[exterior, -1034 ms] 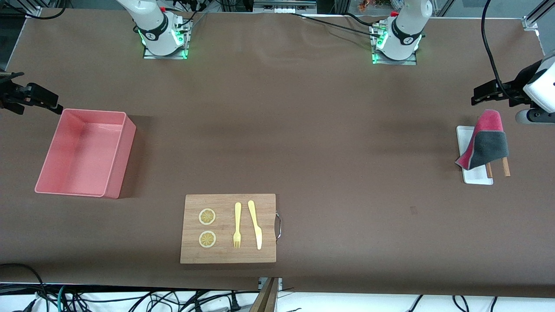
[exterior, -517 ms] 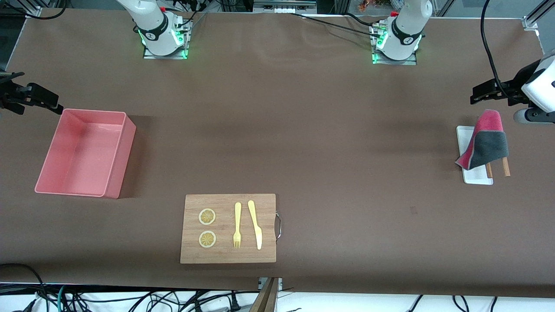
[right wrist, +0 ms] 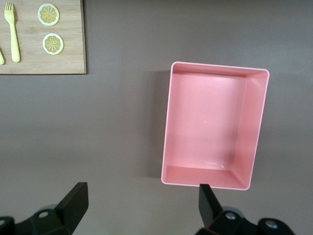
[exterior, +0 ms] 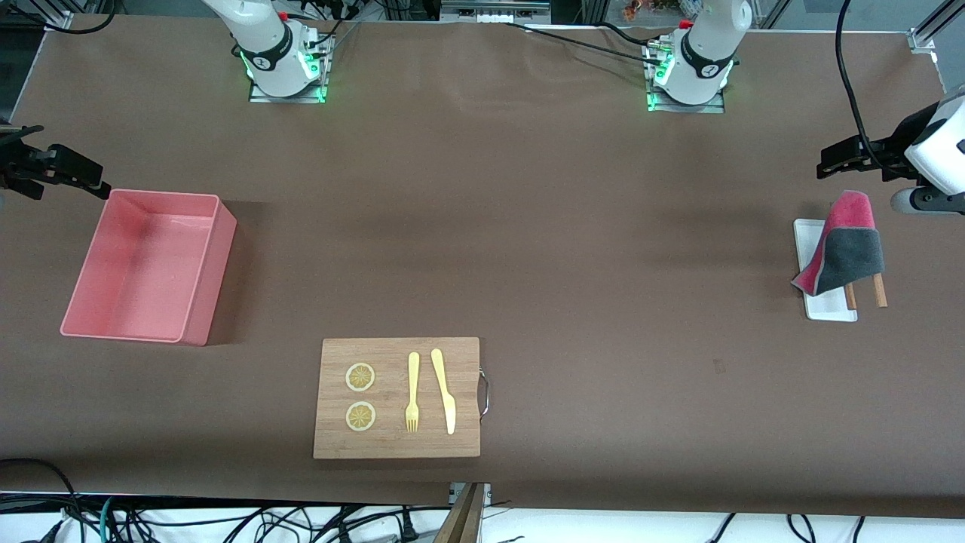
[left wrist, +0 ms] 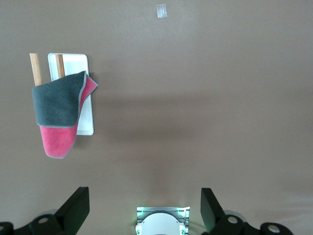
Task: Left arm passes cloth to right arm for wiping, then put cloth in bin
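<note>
Jaws of both grippers stand spread wide and hold nothing. In the left wrist view the left gripper shows two dark fingers well apart, with a white arm base between them; the front view shows this gripper only as a dark shape over the table near the left arm's end. The right gripper is likewise spread in its wrist view and, in the front view, hangs over the table just beside a corner of the bin.

The cloth lies draped over a small white tray and two wooden sticks, pinkish-red side and dark grey side both showing. The left wrist view and the front view show part of the tray hidden under the cloth.

The bin is upright at the right arm's end, and the right wrist view looks straight down into it. A wooden board lies nearer the front camera, bearing two lemon slices, a fork and a knife. Wide open table separates bin, board and cloth.
</note>
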